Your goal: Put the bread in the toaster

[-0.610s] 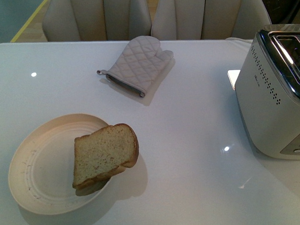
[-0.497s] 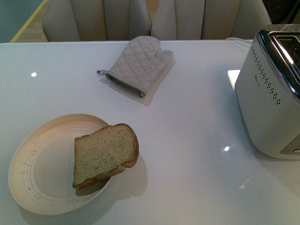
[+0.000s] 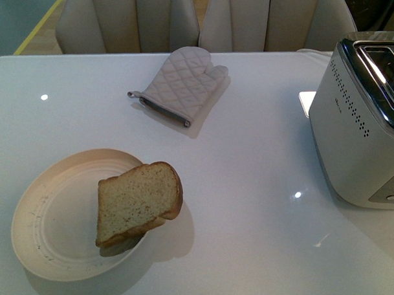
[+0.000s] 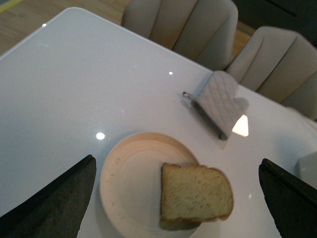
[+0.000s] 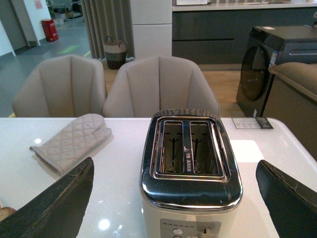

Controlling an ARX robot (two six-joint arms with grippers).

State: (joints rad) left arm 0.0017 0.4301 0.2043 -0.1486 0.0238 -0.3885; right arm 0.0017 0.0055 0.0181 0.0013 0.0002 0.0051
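A slice of tan bread (image 3: 138,202) with a brown crust leans on the right rim of a cream plate (image 3: 50,217), its rounded top hanging over the edge. The white toaster (image 3: 358,135) with chrome slots stands at the table's right edge. Neither arm shows in the front view. In the left wrist view my left gripper (image 4: 178,198) is open high above the bread (image 4: 195,193), dark fingers (image 4: 54,198) wide on either side. In the right wrist view my right gripper (image 5: 178,198) is open above the toaster (image 5: 190,168), whose two slots are empty.
A quilted beige oven mitt (image 3: 180,83) lies at the back middle of the white table (image 3: 250,184). Two beige chairs (image 3: 199,21) stand behind the far edge. The right wrist view shows a dark appliance (image 5: 277,59) and a basket (image 5: 115,49) on the floor beyond.
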